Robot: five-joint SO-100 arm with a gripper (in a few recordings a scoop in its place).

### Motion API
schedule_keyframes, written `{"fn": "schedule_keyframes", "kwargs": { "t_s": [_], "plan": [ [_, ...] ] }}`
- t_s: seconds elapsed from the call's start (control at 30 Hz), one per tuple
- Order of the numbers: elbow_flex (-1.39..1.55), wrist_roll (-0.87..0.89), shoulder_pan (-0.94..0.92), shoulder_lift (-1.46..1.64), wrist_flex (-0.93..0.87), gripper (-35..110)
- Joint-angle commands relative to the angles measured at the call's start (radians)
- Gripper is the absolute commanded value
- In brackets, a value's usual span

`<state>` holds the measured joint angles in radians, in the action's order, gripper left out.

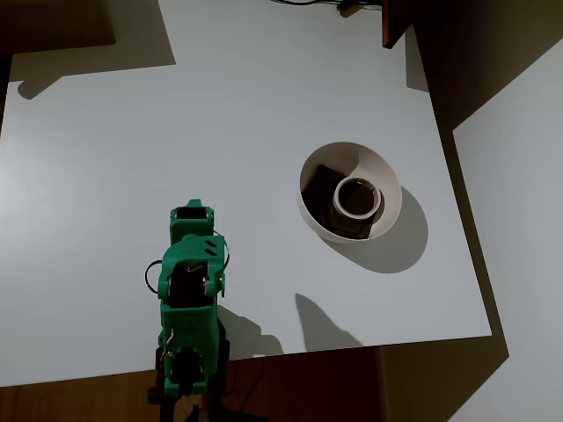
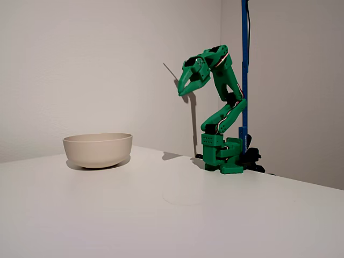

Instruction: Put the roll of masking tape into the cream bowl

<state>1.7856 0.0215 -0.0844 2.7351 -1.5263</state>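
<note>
The roll of masking tape (image 1: 357,213) lies flat inside the cream bowl (image 1: 376,163), resting on a dark brown square piece (image 1: 322,183). The bowl stands right of centre on the white table in the overhead view. In the fixed view the bowl (image 2: 98,149) is at the left, and its wall hides what is inside. My green gripper (image 2: 180,92) hangs high above the table, well apart from the bowl, pointing down with its jaws together and nothing between them. From overhead the gripper (image 1: 192,214) sits over the folded arm at the lower left.
The arm's base (image 2: 221,156) stands at the table's edge next to a blue upright pole (image 2: 244,64). A dark wooden piece (image 1: 396,22) juts over the table's far right corner. The table edge (image 1: 457,264) runs close to the right of the bowl.
</note>
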Motion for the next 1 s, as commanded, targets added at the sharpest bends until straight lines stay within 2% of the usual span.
{"fn": "schedule_keyframes", "kwargs": {
  "t_s": [0.0,0.67,0.97],
  "plan": [
    [0.109,-0.003,0.026,0.091,0.034,-8],
    [0.779,0.000,0.123,0.431,0.186,-8],
    [1.035,-0.018,0.115,0.657,0.156,-8]
  ]
}}
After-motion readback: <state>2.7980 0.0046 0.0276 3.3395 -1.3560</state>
